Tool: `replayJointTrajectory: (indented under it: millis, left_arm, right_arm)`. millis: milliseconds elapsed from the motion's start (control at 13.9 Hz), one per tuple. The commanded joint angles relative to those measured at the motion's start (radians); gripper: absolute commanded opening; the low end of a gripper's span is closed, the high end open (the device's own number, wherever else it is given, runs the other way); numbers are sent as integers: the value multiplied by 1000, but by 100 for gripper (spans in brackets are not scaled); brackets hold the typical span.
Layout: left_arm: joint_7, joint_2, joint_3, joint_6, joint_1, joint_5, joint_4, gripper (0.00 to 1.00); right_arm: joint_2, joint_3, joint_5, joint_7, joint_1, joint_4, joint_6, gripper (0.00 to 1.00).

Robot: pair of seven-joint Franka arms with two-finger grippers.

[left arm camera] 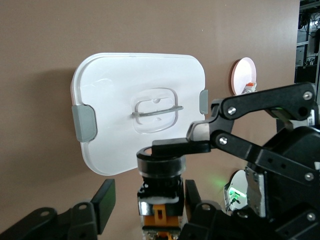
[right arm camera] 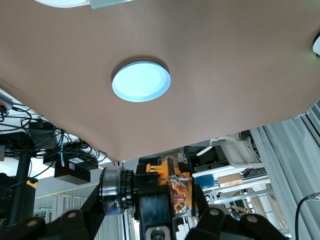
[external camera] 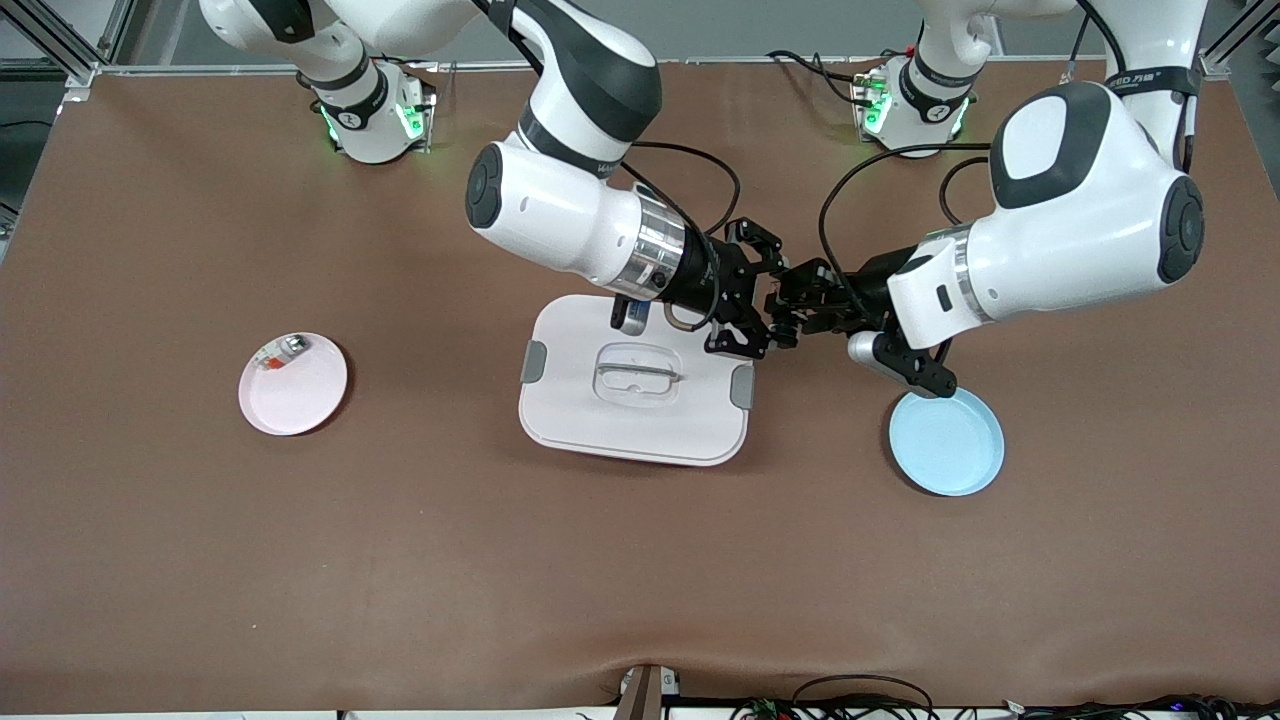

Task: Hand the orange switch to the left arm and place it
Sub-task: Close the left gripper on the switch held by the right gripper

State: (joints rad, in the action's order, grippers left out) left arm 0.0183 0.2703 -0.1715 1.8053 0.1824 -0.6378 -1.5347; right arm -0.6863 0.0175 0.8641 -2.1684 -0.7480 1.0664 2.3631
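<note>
Right hand (external camera: pixel 768 325) grips orange switch (left arm camera: pixel 159 192) aloft beside box (external camera: pixel 636 385) edge. Left hand (external camera: pixel 800 305) fingers (left arm camera: pixel 106 202) straddle switch body, part-closed, not yet clamped; handover imminent.

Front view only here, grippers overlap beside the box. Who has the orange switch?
Observer: The right gripper is shut on the orange switch, gripping near its black collar.
Operator: Left on it?
Observer: Not yet. The left gripper is open, its fingers flanking the switch body with gaps showing.
Operator: Blue plate free? The arm covers part of it.
Observer: The right wrist view shows the whole blue plate, with nothing on it.
</note>
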Motion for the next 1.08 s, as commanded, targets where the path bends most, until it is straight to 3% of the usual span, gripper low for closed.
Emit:
replayJointTrajectory:
  millis: [0,143,215,574,646,717,1004]
  left_arm:
    - [14,-6,-2,-14,-6,-10,7,37]
    - [11,-5,-2,-14,-6,-10,7,8]
    - [8,-5,-2,-14,-6,-10,7,0]
    - [-34,-6,-2,-15,-6,-11,7,0]
    - [-34,-6,-2,-15,-6,-11,7,0]
    - [-34,-6,-2,-15,-6,-11,7,0]
    - [-28,-32,7,-67,-21,7,8,0]
  right_arm:
    - [-22,4,9,-14,6,-40,-1,0]
    - [-22,4,10,-16,6,-43,4,0]
    - [-22,5,10,-18,6,-45,11,0]
    - [-26,7,18,-18,7,-46,13,0]
    - [-26,7,18,-34,7,-46,15,64]
    - [-26,5,16,-63,7,-46,15,100]
    - [-29,4,16,-73,6,-46,16,100]
